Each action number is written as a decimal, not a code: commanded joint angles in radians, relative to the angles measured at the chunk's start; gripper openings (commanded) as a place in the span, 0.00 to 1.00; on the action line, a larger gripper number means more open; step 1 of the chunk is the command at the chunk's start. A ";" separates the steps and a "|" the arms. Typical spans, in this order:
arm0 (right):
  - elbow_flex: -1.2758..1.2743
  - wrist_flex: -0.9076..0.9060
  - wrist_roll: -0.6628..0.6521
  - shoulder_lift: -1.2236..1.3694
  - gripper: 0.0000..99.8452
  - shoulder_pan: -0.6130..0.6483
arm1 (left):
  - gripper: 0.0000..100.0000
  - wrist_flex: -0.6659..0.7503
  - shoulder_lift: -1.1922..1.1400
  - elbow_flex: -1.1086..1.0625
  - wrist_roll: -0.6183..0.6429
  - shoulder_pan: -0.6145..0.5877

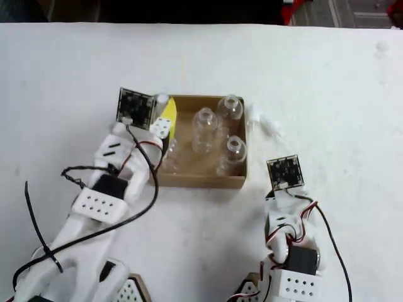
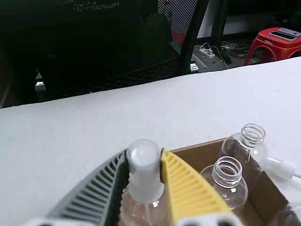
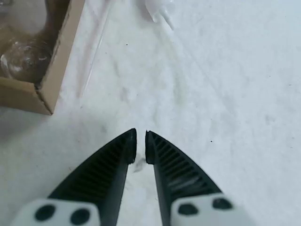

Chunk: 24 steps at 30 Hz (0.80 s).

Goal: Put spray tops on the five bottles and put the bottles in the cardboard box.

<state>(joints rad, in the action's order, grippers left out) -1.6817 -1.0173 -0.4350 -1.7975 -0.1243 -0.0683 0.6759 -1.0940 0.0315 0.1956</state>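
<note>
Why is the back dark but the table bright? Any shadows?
Left wrist view: the table is lit, the room behind is not, and the spray top in the left end effector gleams. Right wrist view: the cardboard box casts a faint shadow beside it. High view: clear bottles glint.

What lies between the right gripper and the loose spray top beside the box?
Nothing: the table is bare from gripper to spray top, in the right wrist view.

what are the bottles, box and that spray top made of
Clear round bottles: probably plastic, glossy; see-through with bright glints, glass not excluded. Brown open box: matte cardboard, raw tan walls. White spray top: smooth, slightly translucent plastic, seemingly.
</note>
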 commanded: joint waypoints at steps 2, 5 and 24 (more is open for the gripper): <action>-0.009 0.021 -0.018 -0.005 0.02 0.005 | 0.02 -0.170 -0.048 0.183 -0.011 -0.012; -0.009 0.021 -0.018 -0.005 0.02 0.005 | 0.02 -0.183 -0.105 0.215 -0.012 -0.004; -0.009 0.022 -0.018 -0.005 0.02 0.005 | 0.02 0.017 -0.077 0.084 -0.009 0.007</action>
<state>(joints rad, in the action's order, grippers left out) -1.6817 -1.0173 -0.4350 -1.7975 -0.1243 -0.0713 0.5531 -1.0111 0.0315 0.1987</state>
